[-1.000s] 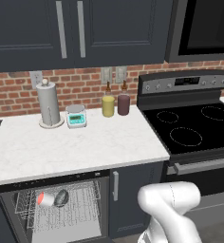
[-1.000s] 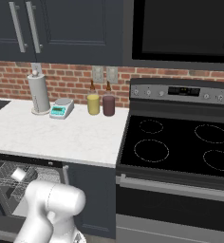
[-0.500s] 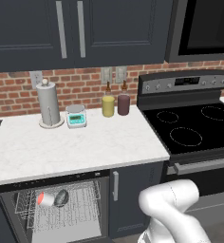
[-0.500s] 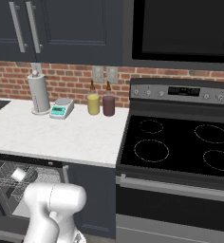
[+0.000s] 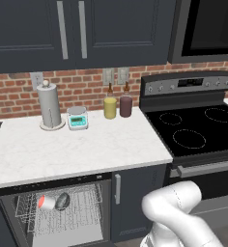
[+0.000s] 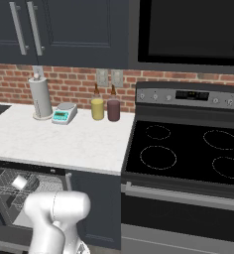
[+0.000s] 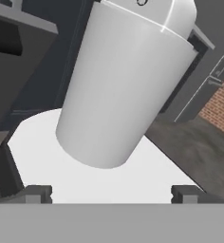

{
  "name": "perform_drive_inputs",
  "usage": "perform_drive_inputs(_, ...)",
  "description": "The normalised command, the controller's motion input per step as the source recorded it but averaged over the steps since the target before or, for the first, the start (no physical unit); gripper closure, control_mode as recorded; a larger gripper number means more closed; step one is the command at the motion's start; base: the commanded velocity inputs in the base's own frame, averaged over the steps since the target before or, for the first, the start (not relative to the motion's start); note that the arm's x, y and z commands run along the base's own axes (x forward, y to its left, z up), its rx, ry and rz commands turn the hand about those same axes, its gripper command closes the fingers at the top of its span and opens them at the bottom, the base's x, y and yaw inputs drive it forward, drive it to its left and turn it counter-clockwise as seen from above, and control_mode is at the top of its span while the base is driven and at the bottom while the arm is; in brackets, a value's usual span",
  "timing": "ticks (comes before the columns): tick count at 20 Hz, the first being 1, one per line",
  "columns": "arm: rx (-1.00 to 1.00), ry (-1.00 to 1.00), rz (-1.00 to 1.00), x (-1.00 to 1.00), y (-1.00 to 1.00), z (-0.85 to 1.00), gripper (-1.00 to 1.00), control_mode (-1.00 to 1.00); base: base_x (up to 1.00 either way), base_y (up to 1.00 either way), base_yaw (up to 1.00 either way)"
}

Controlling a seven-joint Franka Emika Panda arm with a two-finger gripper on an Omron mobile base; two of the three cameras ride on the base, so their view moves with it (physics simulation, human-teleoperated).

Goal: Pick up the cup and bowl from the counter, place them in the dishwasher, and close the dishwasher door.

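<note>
cup (image 5: 46, 202), bowl (image 5: 62, 200): both lying in dishwasher (image 5: 63, 214) wire rack, touching, none left on counter (image 5: 77, 147). gripper (image 7: 112, 193): jaws wide apart, holding nothing, rack items well away from it. step in hand: likely 3 of 3, door closing. next: find door panel, push up shut.

wall: red brick backsplash (image 5: 19, 94), three outlets (image 5: 115, 75) | above: dark cabinets (image 5: 82, 34), vertical bar handles | right of bench: black stove (image 5: 198, 130), grey control panel | floor: dark (image 7: 199, 152)
</note>
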Motion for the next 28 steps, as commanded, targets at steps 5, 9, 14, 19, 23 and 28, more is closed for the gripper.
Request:
perform_drive_inputs(5,0.03,-0.01,0.00,0.12,-0.50,0.00,-1.00,-1.00,0.00,0.00,0.00)
perform_drive_inputs(9,0.03,-0.02,0.00,0.10,-0.51,0.00,-1.00,-1.00,0.00,0.00,0.00)
perform_drive_inputs(14,0.03,-0.04,0.00,0.10,-0.47,0.00,-1.00,-1.00,0.00,0.00,0.00)
perform_drive_inputs(19,0.02,-0.03,0.00,0.09,-0.45,-0.01,-1.00,-1.00,0.00,0.00,0.00)
perform_drive_inputs(23,0.00,0.00,0.00,0.00,-0.05,0.00,-1.00,-1.00,0.00,0.00,0.00)
perform_drive_inputs(28,0.00,0.00,0.00,0.00,0.00,0.00,-1.00,-1.00,0.00,0.00,0.00)
